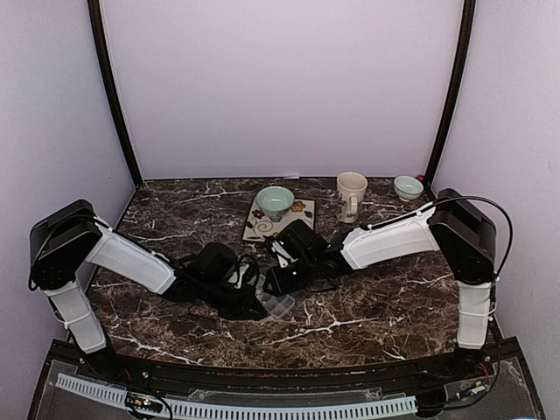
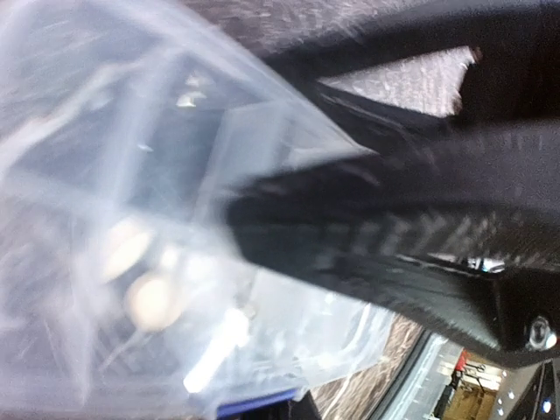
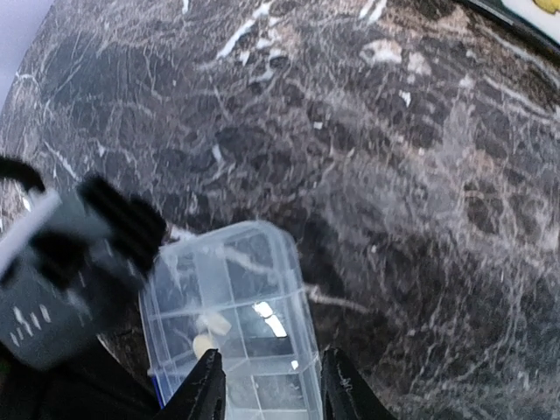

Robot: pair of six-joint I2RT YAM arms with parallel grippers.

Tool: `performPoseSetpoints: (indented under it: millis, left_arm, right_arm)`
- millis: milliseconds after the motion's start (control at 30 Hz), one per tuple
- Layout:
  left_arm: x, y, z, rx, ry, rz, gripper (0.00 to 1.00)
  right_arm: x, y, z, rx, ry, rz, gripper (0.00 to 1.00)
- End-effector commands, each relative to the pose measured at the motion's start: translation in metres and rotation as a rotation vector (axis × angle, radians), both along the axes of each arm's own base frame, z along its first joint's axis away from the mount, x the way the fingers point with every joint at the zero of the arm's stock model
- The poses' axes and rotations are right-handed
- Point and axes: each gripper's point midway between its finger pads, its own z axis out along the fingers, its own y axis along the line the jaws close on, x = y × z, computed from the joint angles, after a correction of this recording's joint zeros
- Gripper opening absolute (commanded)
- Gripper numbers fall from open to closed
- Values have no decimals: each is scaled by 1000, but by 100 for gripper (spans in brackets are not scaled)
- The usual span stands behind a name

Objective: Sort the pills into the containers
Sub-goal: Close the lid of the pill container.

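The clear pill box point(image 1: 278, 304) lies on the marble between both grippers, and its square containers point(image 3: 249, 276) show through the plastic. Two whitish pills point(image 3: 210, 332) sit together in one compartment; the left wrist view shows the same pills point(image 2: 150, 300) as blurred blobs. My left gripper point(image 1: 248, 293) is shut, its black fingers point(image 2: 385, 236) pinching the box's clear edge at one corner. My right gripper point(image 3: 273, 381) hovers over the box's near end, open a little, with only the box's top showing between its fingertips point(image 3: 210, 378).
At the back, a teal bowl point(image 1: 275, 201) stands on a patterned mat point(image 1: 297, 210). A cream mug point(image 1: 351, 194) and a small bowl point(image 1: 408, 186) are to its right. A blue strip point(image 2: 254, 404) shows at the box's edge. Dark marble lies to the box's right.
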Motion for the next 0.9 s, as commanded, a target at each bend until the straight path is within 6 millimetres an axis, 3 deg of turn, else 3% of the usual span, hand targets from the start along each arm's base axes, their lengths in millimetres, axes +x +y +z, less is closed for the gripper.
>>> performPoseSetpoints:
  millis: [0,300,867]
  left_arm:
    - [48,31,12,96,-185,176,0]
    - [47,52,15,162,-212,219,0]
    - [41,52,34,147,-224,182,0]
  right_arm:
    - [-70,-25,-31,-154,176,96,37]
    - [-59,-23,-20,-137,136,73,39]
    - [-34,-30,-1,-117,49,-15,40]
